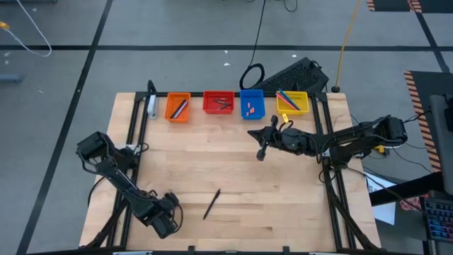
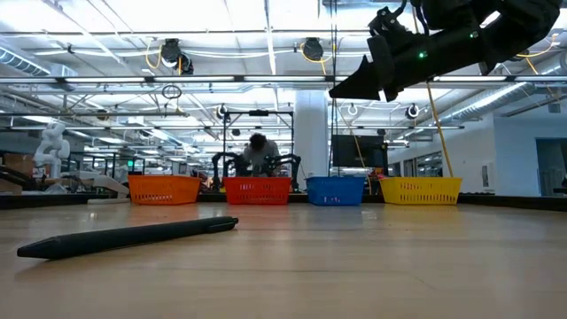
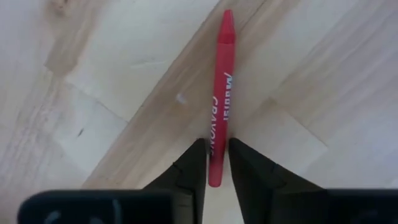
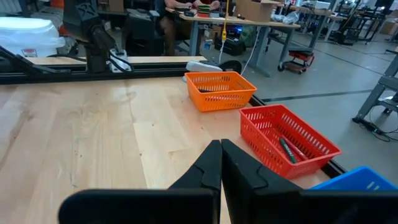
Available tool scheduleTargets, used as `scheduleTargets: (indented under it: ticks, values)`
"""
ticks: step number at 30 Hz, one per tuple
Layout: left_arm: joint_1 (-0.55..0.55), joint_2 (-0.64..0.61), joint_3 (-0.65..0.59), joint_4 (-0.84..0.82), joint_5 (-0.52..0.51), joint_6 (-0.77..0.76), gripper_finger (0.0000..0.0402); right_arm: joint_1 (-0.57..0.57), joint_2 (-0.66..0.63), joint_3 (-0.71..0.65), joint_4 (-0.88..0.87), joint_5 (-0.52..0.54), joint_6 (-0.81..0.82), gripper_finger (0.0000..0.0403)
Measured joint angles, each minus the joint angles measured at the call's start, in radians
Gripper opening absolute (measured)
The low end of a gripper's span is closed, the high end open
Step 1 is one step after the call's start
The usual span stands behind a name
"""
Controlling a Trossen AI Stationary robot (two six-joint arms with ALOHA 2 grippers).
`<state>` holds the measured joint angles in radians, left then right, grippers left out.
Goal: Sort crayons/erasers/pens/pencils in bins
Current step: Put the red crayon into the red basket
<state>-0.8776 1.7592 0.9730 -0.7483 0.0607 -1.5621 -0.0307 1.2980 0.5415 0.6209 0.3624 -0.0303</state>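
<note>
Wooden boards make up the table (image 1: 233, 163) that we see from above, with four bins in a row along its far edge: the orange bin (image 1: 178, 107), the red bin (image 1: 219, 103), the blue bin (image 1: 252, 104) and the yellow bin (image 1: 292, 103). Sticks lie in the orange, red and yellow bins, and small pink-red erasers (image 1: 249, 110) sit in the blue bin. We take the blue bin as our landmark. The right gripper (image 1: 261, 151) hangs over the table just on the near side of it. The left gripper (image 1: 164, 216) sits far from it, at the near left part of the table. A dark pen (image 1: 211, 203) lies on the wood, well on the near side of the blue bin and just right of the left gripper.

At table height, we see the dark pen (image 2: 128, 237) lying flat in the foreground, with the blue bin (image 2: 335, 190) far behind it and the right arm's gripper (image 2: 354, 87) raised high above the table.

From the left wrist, we find a red crayon (image 3: 221, 93) on the wood, its lower end between the left gripper's fingers (image 3: 191, 169), which are closing on it.

From the right wrist, we see the right gripper (image 4: 221, 163) with fingers pressed together and empty, and the orange bin (image 4: 219, 89) and the red bin (image 4: 287, 138) beyond.
</note>
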Motion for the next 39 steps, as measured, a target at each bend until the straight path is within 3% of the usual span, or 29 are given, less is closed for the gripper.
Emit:
scheduleTargets:
  ticks: [10, 17, 31, 39]
  values:
    - [0.017, -0.002, -0.003, 0.02, 0.048, 0.111, 0.002, 0.0, 0.0, 0.0, -0.001, -0.001, 0.0, 0.0]
    - [0.027, -0.051, -0.007, 0.023, 0.041, 0.139, 0.003, 0.0, 0.0, 0.001, -0.002, -0.001, 0.0, 0.0]
    - [0.051, -0.143, -0.005, -0.003, -0.183, 0.159, 0.002, 0.0, 0.0, 0.001, -0.006, -0.004, 0.0, 0.0]
    - [0.138, -0.145, -0.017, 0.062, -0.382, 0.313, 0.0019, 0.0, 0.066, 0.001, 0.042, -0.128, 0.03, 0.0]
